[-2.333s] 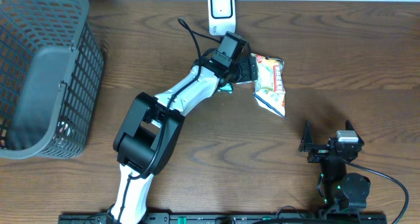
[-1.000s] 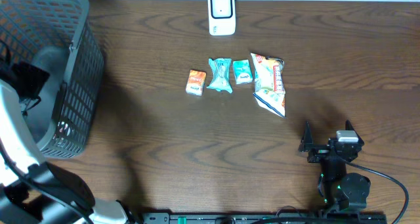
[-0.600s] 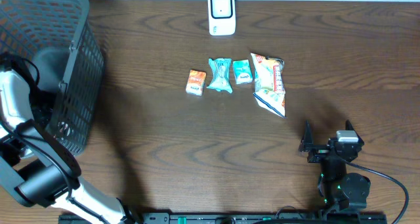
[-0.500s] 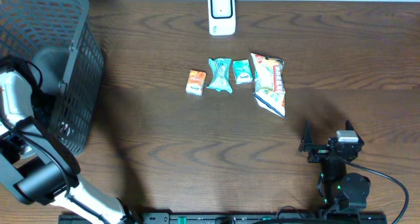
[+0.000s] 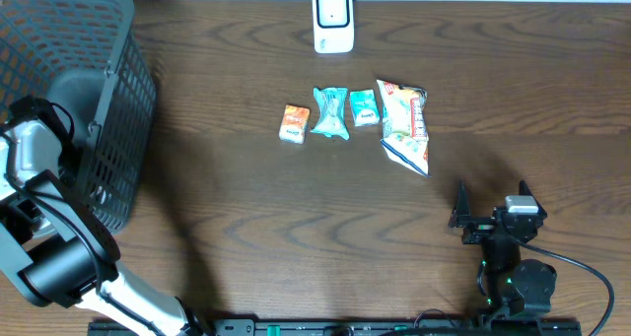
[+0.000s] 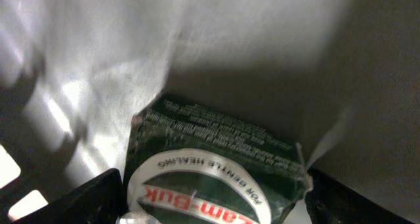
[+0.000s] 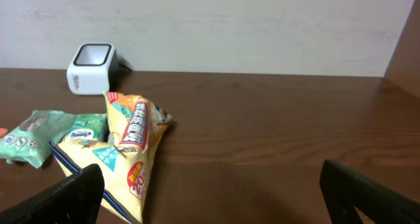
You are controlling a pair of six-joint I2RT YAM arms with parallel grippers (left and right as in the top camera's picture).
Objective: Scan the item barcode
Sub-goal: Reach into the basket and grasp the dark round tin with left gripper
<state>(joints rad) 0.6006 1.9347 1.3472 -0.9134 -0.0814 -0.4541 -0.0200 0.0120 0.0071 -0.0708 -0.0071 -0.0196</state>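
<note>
Table (image 5: 246, 228): dark wood, with the grain running left to right.
Basket (image 5: 118, 100): dark mesh, at the far-left corner of the table. The left arm (image 5: 25, 168) reaches over its near rim and down inside.
Left gripper (image 6: 215, 199): inside the basket, pointing down at its floor. The fingers (image 6: 79, 201) are spread wide, one at each lower corner of the wrist view. The green packet lies in the gap and its edges run up to both fingers. Whether the pads touch it cannot be told.
Green packet (image 6: 216, 152): in the basket, flat on a pale, shadowed surface. It is dark green with fine white print on top and a curved white band with red lettering below. From overhead it is hidden by arm and mesh.
Scanner (image 5: 333, 21): white and upright, at the middle of the far edge, well apart from the basket.
Orange packet (image 5: 294, 123): leftmost in a row in front of the scanner.
Teal wrapper (image 5: 330, 113): just right of the orange packet, with pinched ends.
Teal packet (image 5: 365, 107): small, between the wrapper and the snack bag.
Snack bag (image 5: 405, 127): the largest item and rightmost in the row. It is yellow and white with a blue corner.
Right gripper (image 7: 213, 201): at the near-right of the table, well apart from the row. Its fingers are spread fully with nothing between them, and it faces the far edge, with the snack bag and scanner off to its left.
</note>
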